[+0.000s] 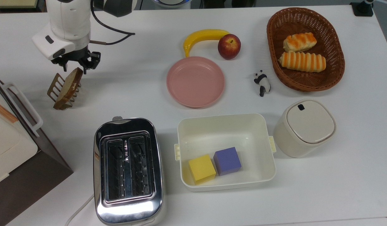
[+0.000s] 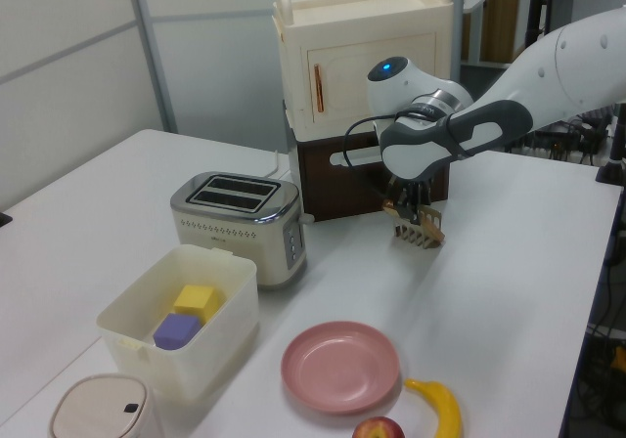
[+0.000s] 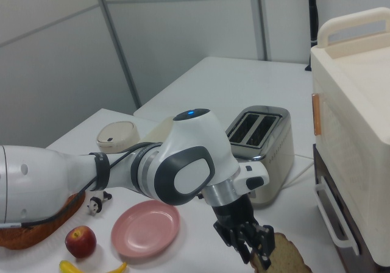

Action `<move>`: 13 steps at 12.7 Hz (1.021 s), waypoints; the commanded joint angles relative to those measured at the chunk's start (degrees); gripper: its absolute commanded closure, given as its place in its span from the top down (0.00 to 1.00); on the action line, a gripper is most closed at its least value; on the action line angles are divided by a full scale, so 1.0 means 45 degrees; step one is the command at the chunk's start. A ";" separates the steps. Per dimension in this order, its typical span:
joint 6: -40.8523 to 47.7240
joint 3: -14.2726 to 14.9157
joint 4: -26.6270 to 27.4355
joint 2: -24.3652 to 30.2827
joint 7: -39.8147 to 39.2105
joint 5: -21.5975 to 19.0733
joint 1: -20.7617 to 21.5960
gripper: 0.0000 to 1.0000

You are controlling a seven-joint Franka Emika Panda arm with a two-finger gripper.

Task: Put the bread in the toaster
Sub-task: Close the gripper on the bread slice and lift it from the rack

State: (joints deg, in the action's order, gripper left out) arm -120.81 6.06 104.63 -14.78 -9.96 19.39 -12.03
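Note:
The bread (image 1: 70, 85) is a tan slice with a brown crust, standing on edge in a small wire rack (image 1: 54, 88) at the top view's left. My gripper (image 1: 76, 69) hangs open right over the slice's far end, one finger on each side of it. In the left view the gripper (image 2: 412, 206) sits just above the rack (image 2: 421, 230). In the right view the gripper (image 3: 258, 249) is close beside the bread (image 3: 290, 258). The chrome two-slot toaster (image 1: 128, 171) stands nearer the front, both slots empty; the toaster (image 2: 240, 218) (image 3: 262, 140) shows in the side views too.
A cream-and-brown appliance (image 1: 11, 141) with a white handle stands left of the rack. A pink plate (image 1: 195, 81), banana (image 1: 203, 35), apple (image 1: 229, 46), panda figure (image 1: 262, 83), wicker basket (image 1: 273, 47) with rolls, white bin (image 1: 225, 117) with two cubes, and a lidded canister (image 1: 306, 127) fill the right.

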 commanded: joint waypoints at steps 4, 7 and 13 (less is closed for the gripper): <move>-0.0145 -0.0018 0.0051 0.0453 -0.0190 0.0241 -0.0060 0.01; 0.0360 -0.0018 -0.1098 0.0610 -0.0151 0.0086 -0.0158 0.01; 0.1086 -0.0272 -0.4107 0.0610 -0.0093 -0.2589 0.0543 0.00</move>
State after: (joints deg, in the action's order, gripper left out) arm -117.83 5.11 90.97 -12.54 -9.97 11.95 -12.21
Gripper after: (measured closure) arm 0.921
